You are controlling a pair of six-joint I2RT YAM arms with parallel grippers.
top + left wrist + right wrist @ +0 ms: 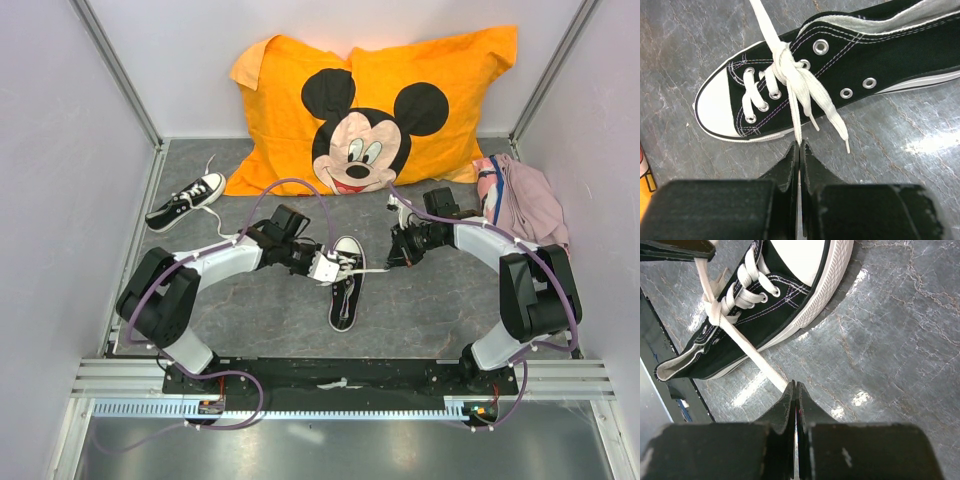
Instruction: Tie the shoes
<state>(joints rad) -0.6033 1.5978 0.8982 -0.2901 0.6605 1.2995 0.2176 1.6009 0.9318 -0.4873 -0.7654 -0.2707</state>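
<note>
- At the centre of the overhead frame I have one shoe [344,283] lying on the grey worktop [430,310], toe cap toward the top of the picture and heel toward the arm bases.
- On my left wrist view the left pincer [799,150] sits at the lower middle. Its fingers are pressed together on the left strand [795,112], a thin white run of lace coming down from the knot [782,57] over the eyelets.
- Two loose lace ends [837,122] drape over the side of the shoe just right of that strand.
- On my right wrist view the right pincer [794,387] is clamped too, gripping the right strand [752,355]. This strand runs straight on a diagonal from the knot in the upper left of the frame down to the fingertips.
- From overhead, the left pincer is just beside the laced part of the shoe on its left. The right pincer stands off to the right, with its strand stretched nearly level between them.
- The second shoe [186,202] lies in the upper left of the overhead frame near the side wall, its laces trailing, well apart from both pincers.
- An orange pillow [280,110] with a cartoon mouse face fills the top centre against the back wall.
- A pink cloth [530,200] is heaped at the right edge, beside the right arm.
</note>
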